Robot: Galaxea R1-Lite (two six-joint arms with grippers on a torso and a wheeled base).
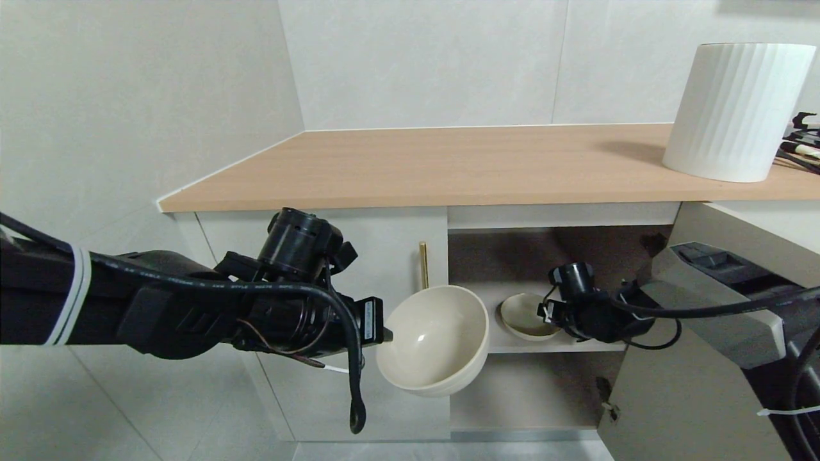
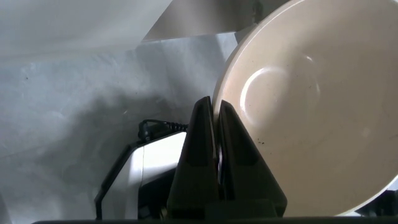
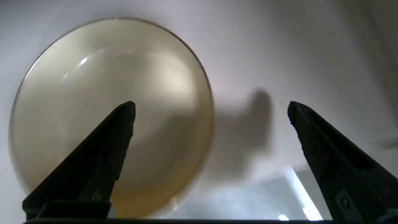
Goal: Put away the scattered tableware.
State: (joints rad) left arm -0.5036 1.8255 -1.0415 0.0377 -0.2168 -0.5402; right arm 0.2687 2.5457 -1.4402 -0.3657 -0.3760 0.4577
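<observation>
A cream bowl [image 1: 435, 342] hangs in the air in front of the open cabinet, tilted with its hollow facing me. My left gripper [image 1: 386, 334] is shut on its rim; in the left wrist view the two fingers [image 2: 202, 140] pinch the edge of the bowl [image 2: 311, 106]. A small cream bowl [image 1: 525, 315] lies on the cabinet shelf [image 1: 512, 346]. My right gripper [image 1: 549, 314] is inside the cabinet right beside that bowl, open. In the right wrist view its gripper [image 3: 211, 115] spans wide over the small bowl, one finger above the bowl and the other over bare shelf.
A wooden countertop [image 1: 448, 163] runs above the cabinet, with a white ribbed canister [image 1: 737, 109] at its right end and dark utensils [image 1: 801, 144] behind. The left cabinet door with a brass handle [image 1: 423, 264] is closed. The right door [image 1: 679, 390] stands swung open.
</observation>
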